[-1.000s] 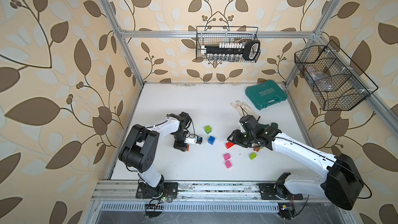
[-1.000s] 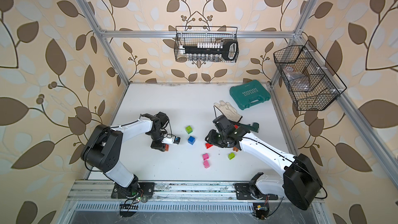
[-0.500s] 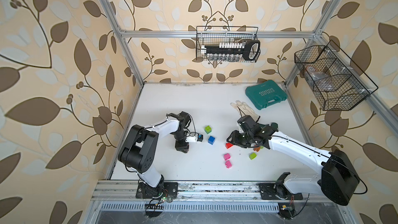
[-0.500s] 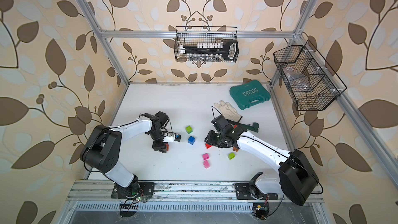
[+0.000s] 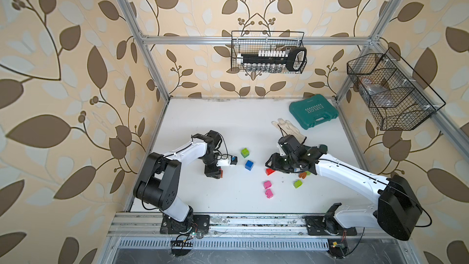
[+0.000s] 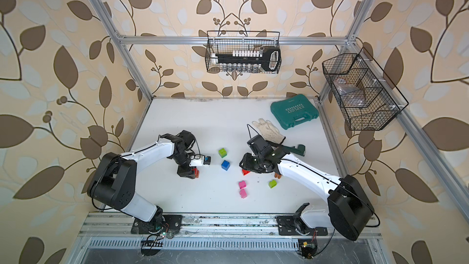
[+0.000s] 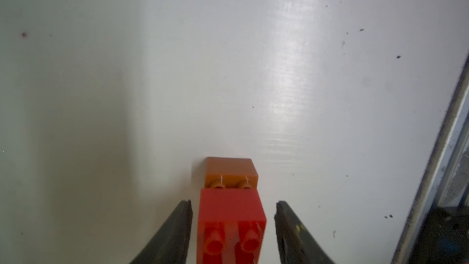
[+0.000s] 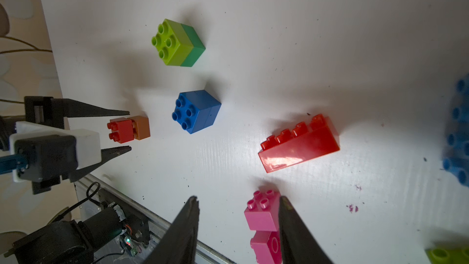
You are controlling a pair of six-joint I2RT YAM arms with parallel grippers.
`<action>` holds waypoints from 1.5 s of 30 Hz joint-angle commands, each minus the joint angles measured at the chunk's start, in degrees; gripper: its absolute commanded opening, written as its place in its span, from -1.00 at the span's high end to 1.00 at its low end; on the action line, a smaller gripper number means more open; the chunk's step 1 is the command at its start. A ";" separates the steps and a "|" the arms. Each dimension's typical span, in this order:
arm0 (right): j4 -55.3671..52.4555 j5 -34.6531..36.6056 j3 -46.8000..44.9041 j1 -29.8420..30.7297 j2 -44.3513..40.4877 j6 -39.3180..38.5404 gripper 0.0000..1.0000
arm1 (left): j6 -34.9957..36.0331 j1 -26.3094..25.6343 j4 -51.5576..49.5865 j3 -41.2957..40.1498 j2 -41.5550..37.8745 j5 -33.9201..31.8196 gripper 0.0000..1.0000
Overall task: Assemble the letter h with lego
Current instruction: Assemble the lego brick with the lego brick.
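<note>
Left gripper (image 7: 233,202): jaws stand apart, with a sliver of table (image 7: 152,72) showing on either side of the red brick (image 7: 231,209); nothing is clamped.
Change: the arm sits where it sat a second ago, but the fingers are now closing around the red brick, so it is about to be gripped.
Red-orange pair (image 8: 128,129): the red brick lies in line with the orange brick (image 7: 229,170), not pressed onto it. The pair lies on its side on the left arm's part of the table, red studs facing the gripper.
Right gripper (image 8: 237,198): jaws apart and empty, hovering by the long red brick (image 8: 300,146) and the pink bricks (image 8: 262,214); its place matches the earlier pictures.
Loose lego: the lime-on-green pair (image 8: 177,43) and the blue pair (image 8: 195,111) stand between the arms; a lime brick (image 5: 298,183) lies near the right arm.
Meaning for the task: by judgement, one short pair, not yet pressed together, is about to be gripped as the start of a stroke. The letter h is far from formed, and more bricks must be fetched.
</note>
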 commanded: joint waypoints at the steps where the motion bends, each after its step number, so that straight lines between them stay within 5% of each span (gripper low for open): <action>1: -0.86 0.31 1.20 0.43 0.13 -0.82 0.07 | 1.48 0.46 -1.29 -0.40 -2.41 -0.16 -0.07; 12: -0.96 0.58 1.73 1.81 1.09 -0.66 0.09 | 2.95 0.53 -1.21 -0.11 -4.02 1.68 0.46; 40: -1.92 0.96 3.85 3.84 3.91 -2.05 0.12 | 3.55 -3.34 2.70 -3.33 -0.57 -3.19 0.49; 45: -1.92 1.28 3.83 4.00 4.21 -2.18 0.13 | -2.56 -5.95 1.03 -1.27 2.24 -4.14 0.50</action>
